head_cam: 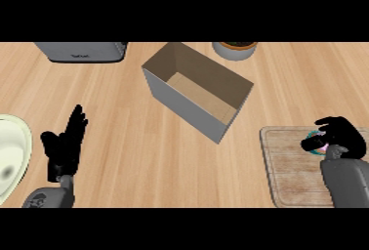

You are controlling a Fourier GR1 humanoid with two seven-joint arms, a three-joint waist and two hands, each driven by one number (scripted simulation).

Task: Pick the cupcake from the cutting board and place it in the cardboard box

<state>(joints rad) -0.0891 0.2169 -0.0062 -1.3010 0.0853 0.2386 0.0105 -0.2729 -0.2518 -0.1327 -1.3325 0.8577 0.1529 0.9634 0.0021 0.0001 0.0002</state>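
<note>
At the near edge, the left hand point(63, 146) stands at the left side of the counter point(130, 146), with the fingers straight and pointing up, spread a little; it rests and holds nothing. Its grey forearm comes in from the lower edge under it. Just beside it at the left edge lies a pale, cream-coloured round bowl point(10, 156), only partly in view.

At the right side, the right hand point(337, 136) is over the cutting board point(288, 171), and its grey forearm comes up from the lower right corner. The fingers and thumb are curled round the cupcake point(316, 138), which is mostly hidden; only a small pink and teal part shows between the black fingers. The cupcake is at the upper middle part of the board. The board is a rectangle with rounded corners, of pale, worn-looking wood with visible grain.

Farther, in the middle, the cardboard box point(194, 93) stands open, turned diagonally, with grey outer walls and a brown inside. At the far edge are a grey metal toaster point(81, 51) on the left and a round grey pot point(235, 50) with a brown rim on the right.
</note>
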